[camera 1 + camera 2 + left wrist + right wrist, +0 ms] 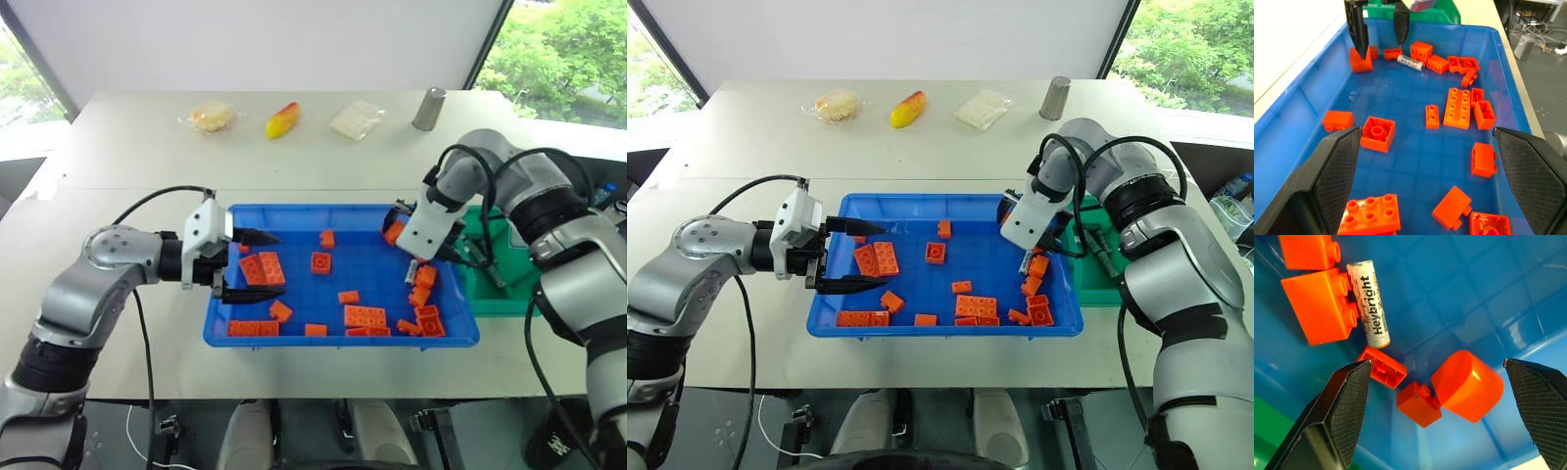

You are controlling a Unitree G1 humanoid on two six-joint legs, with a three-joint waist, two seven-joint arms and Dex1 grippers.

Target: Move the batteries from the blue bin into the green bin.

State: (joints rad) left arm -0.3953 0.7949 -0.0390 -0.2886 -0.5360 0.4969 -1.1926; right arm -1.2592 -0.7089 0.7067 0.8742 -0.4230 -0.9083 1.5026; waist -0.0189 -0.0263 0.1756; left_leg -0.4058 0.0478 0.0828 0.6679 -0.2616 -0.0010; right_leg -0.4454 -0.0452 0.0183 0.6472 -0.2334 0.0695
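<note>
a blue bin point(460, 338) scattered with orange bricks point(364, 316) is being worked over by two robot arms on a pale table point(118, 147). the right gripper point(1380, 30) is being pointed steeply down over the bin's far right corner, its two black fingers point(1347, 404) being held wide apart with nothing between them. one battery point(1369, 303), a silver-grey cylinder with a printed label, is being seen lying on the bin floor beneath that gripper, touching the studs of an orange brick and apart from both fingers. the left gripper point(245, 264) is being held level over the bin's left rim, aimed across the bin, its fingers point(1334, 171) also spread open and empty. the green bin point(500, 294) is being kept just beside the blue bin's right end, partly hidden by the right arm; whether its contents are batteries cannot be told. along the table's far side, a grey metal cup point(429, 108), a yellow-and-red fruit point(282, 119) and two clear packets point(358, 119) are being left well apart from the bins.
</note>
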